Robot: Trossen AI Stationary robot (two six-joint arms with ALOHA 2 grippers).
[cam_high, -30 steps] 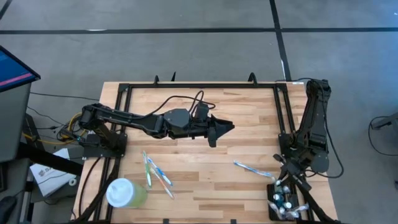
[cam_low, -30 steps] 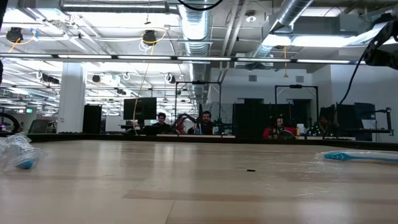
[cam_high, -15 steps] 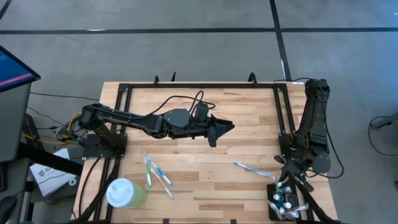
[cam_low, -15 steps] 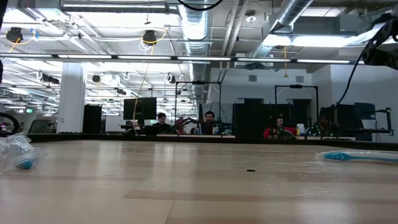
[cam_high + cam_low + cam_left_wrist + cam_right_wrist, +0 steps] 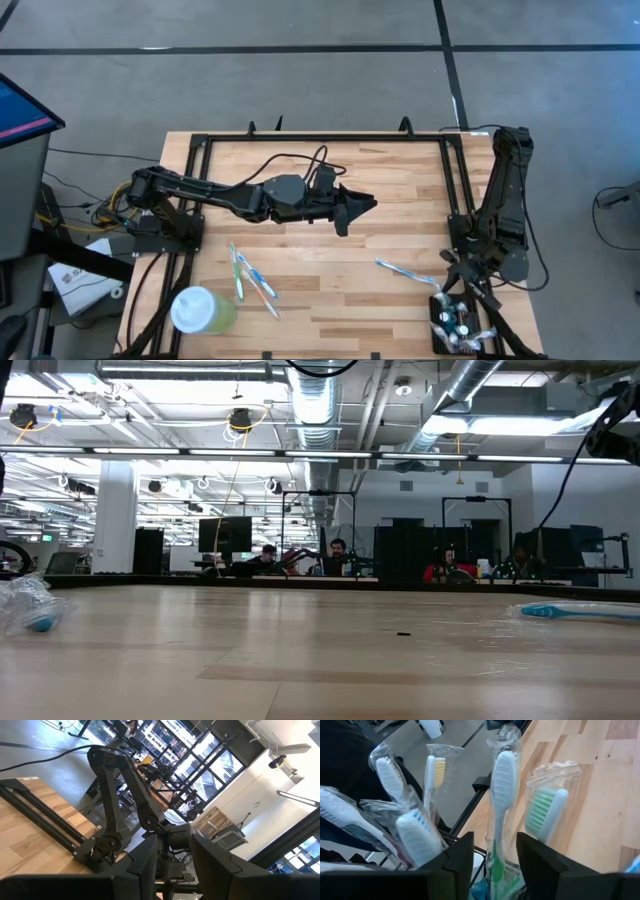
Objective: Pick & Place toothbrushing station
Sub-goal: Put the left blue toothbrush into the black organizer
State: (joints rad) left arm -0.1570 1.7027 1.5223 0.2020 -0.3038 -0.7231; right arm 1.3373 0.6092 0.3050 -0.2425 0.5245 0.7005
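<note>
The toothbrushing station (image 5: 455,328) is a small black holder at the table's near right corner, with several wrapped toothbrushes standing in it. My right gripper (image 5: 458,288) hovers just above its far side, open. In the right wrist view its fingers (image 5: 462,862) stand on either side of an upright wrapped white-and-green toothbrush (image 5: 503,785) in the station. My left gripper (image 5: 362,207) hangs level over the table's middle, open, with nothing between its fingers (image 5: 145,865). My right gripper has its fingers on either side of the wrapped toothbrush's handle (image 5: 496,862), which stands upright in the station. A gap shows on each side of the handle. Whether a finger touches the clear wrapper, I cannot tell.
One wrapped toothbrush (image 5: 405,270) lies on the table left of the station. Several more (image 5: 250,275) lie near the left front, beside a pale green cup with a white lid (image 5: 200,310). A black frame (image 5: 320,137) borders the table. People sit in the room beyond.
</note>
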